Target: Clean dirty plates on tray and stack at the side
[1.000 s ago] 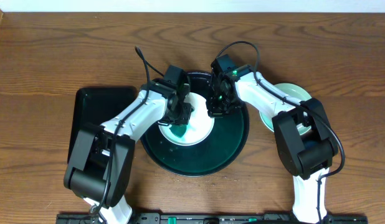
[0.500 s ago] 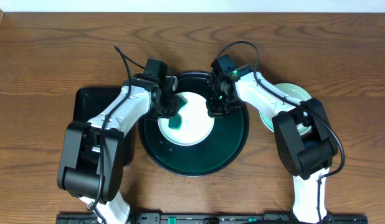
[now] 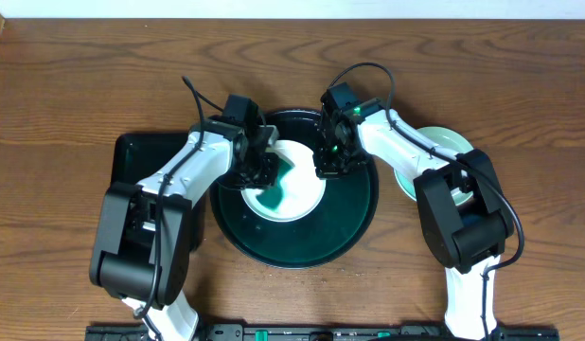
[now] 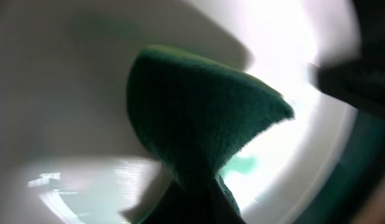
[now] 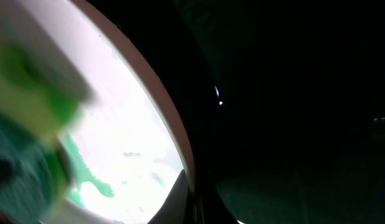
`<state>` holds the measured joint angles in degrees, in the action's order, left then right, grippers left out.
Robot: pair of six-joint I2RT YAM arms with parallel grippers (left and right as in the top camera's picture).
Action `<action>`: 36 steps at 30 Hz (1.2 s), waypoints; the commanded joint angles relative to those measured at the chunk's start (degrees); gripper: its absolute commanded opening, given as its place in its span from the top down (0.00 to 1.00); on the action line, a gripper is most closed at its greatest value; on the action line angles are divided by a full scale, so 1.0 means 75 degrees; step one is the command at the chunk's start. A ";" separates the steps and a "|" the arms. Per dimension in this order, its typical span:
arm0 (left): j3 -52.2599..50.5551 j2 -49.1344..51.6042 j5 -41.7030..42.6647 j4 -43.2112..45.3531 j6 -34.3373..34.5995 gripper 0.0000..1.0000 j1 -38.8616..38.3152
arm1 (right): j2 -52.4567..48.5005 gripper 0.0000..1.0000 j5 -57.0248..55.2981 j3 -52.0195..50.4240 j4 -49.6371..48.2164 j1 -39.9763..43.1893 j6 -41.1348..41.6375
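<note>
Back from nine o'clock, left gripper [image 3: 259,170] clenching a dark-green fuzzy pad [image 4: 199,118] scrubs the smeared white round plate [image 3: 300,189] on glossy black tray [image 3: 354,223]; pale-mint plate [image 3: 446,142] already aside, three o'clock.

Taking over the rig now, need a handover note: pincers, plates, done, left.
Left pincer: shut on the green scouring pad, down on the white plate.
Right pincer: shut at that plate's right rim; unclear whether it pinches the rim.
White plate lies on the round black tray with a green smear on it.
Mint-green plate sits on the table right of the tray, partly under the right arm; how many are there is unclear.
Done: mint-green off the tray.
Left: wipe the white plate clean, then probably stack it there.
</note>
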<state>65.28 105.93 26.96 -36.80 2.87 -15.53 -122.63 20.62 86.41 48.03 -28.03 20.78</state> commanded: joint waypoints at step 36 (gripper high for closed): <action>-0.0157 0.0192 0.1661 0.0726 0.0399 0.93 -0.0029 | -0.0082 0.99 0.0090 -0.0047 0.0000 -0.0020 -0.0087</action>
<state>64.73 106.65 33.23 -33.17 8.05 -15.97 -122.63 20.64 86.41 47.94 -28.03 20.75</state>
